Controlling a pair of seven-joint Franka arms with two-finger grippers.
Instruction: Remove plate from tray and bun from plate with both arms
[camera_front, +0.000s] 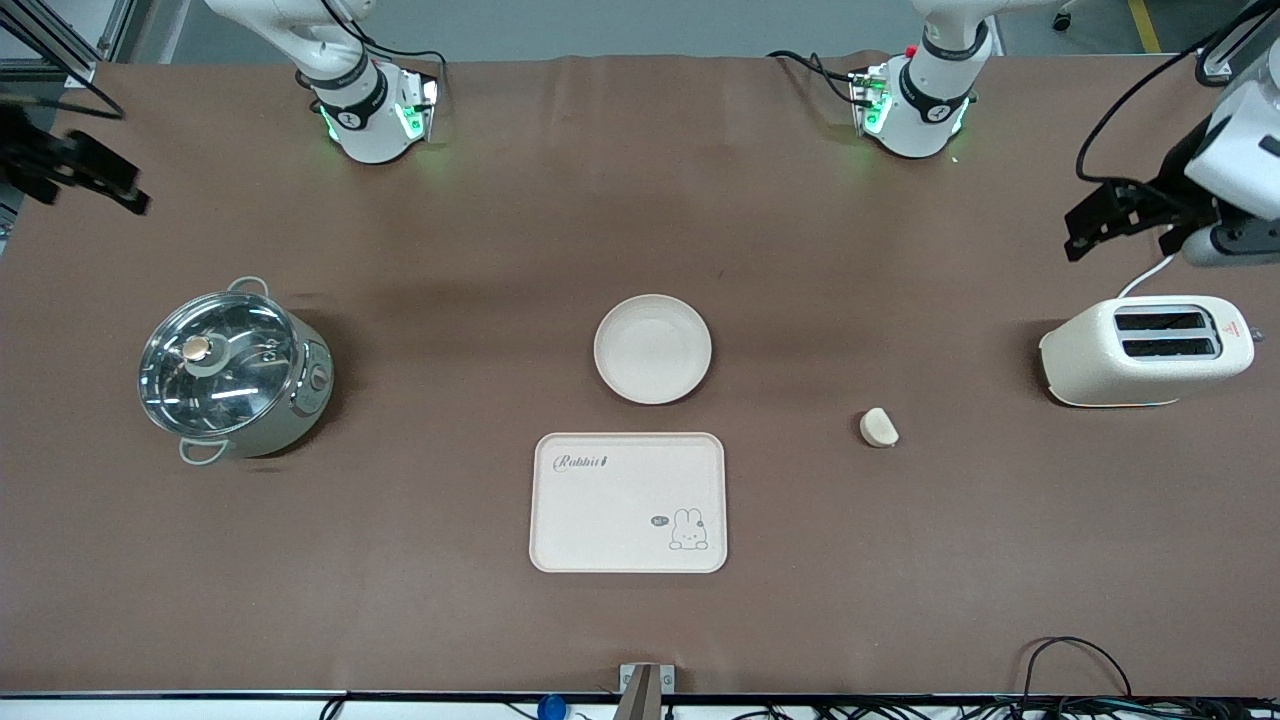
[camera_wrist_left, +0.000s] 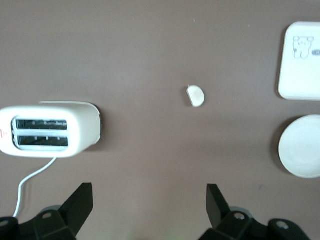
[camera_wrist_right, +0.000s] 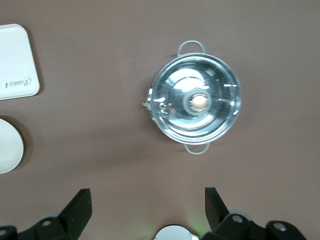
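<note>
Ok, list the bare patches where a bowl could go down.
Bare cloth lies between the pot and the plate, between the pot and the tray, and nearer the front camera than the bun. Tightest: the gap between plate and tray.

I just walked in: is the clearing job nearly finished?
It looks finished. The plate sits on the table, off the tray; the bun lies apart from both. The left gripper and right gripper hang open, holding nothing. Nothing seems left on the tray.
</note>
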